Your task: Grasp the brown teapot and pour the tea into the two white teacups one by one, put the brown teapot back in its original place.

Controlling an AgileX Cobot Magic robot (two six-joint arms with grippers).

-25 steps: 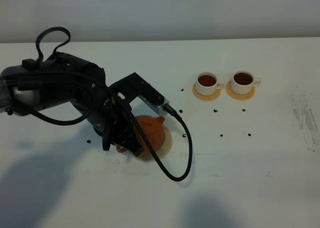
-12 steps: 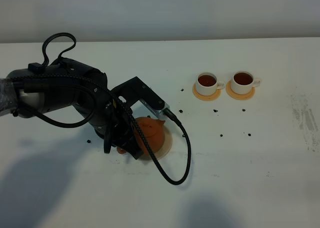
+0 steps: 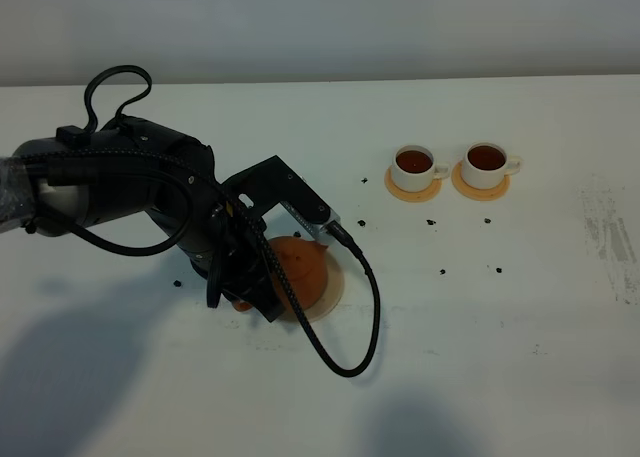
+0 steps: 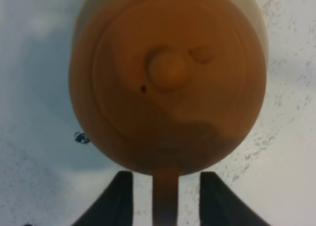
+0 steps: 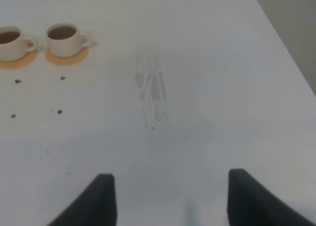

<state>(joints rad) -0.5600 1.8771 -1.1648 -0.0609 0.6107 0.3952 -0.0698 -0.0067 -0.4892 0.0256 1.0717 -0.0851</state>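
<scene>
Teapot: the squat reddish-brown clay teapot with a knobbed lid [image 3: 303, 269] sat on the flat round tan coaster disc [image 3: 333, 289], at about 8 o'clock from the cups and well apart from them.
Left fingers: the left gripper [image 4: 166, 199] had its two dark fingers [image 4: 116, 199] standing either side of the teapot's loop handle with a visible gap on each side, narrowly parted and not pressing on it.
Obstruction: in the high view the black left arm and its looping cable [image 3: 340, 332] covered the 9 o'clock side of the teapot.
Cups: two small white teacups with side handles, one [image 3: 415, 164] and the other [image 3: 487, 161], stood side by side, each on a small orange coaster [image 3: 411, 188], both holding dark tea.
Right fingers: the right gripper [image 5: 168, 199] hung over the bare white counter [image 5: 197, 112], spread wide and holding nothing.
Clutter: dark specks [image 3: 441, 272] lay scattered on the counter between teapot and cups; a grey scuff [image 5: 152, 92] lay at 3 o'clock from the cups.
</scene>
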